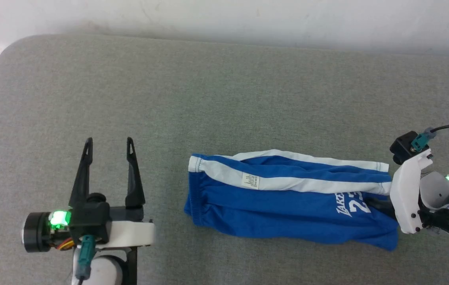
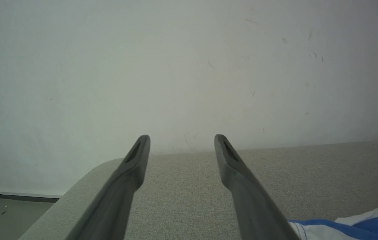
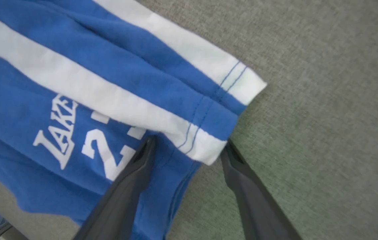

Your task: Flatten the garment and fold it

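The right gripper (image 3: pixel 189 146) has its fingers spread and straddles the white-trimmed hem corner of the blue garment (image 1: pixel 288 198). The garment lies stretched out on the grey cushion (image 1: pixel 208 79). The left gripper (image 1: pixel 109 144), also spread, sits well apart past the waistband end.

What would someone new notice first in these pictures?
The blue shorts with white stripes lie rumpled right of centre on the grey padded surface. The right gripper is open at their hem end, one finger over the fabric. The left gripper sits open, apart to the left.
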